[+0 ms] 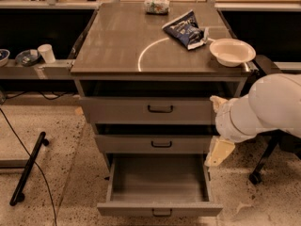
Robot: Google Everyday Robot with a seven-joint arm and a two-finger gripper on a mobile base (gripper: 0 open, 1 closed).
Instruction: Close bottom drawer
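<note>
The bottom drawer (160, 208) is a grey metal drawer with a small black loop handle (161, 213). It is pulled far out of the cabinet and its inside shows nothing in it. The two grey drawers above it, the middle one (157, 144) and the top one (150, 109), sit nearly flush. My gripper (218, 153), with cream-coloured fingers, hangs from the white arm (263, 109) at the cabinet's right side. It is level with the gap under the middle drawer, above the open drawer's right back corner and apart from it.
On the cabinet top (117, 46) lie a blue snack bag (187, 29), a white bowl (232, 52) at the right edge and a small packet (156, 5) at the back. A white cup (46, 52) stands on a ledge at left. A black pole (29, 168) and a cable lie on the floor at left; a chair caster (255, 177) is at right.
</note>
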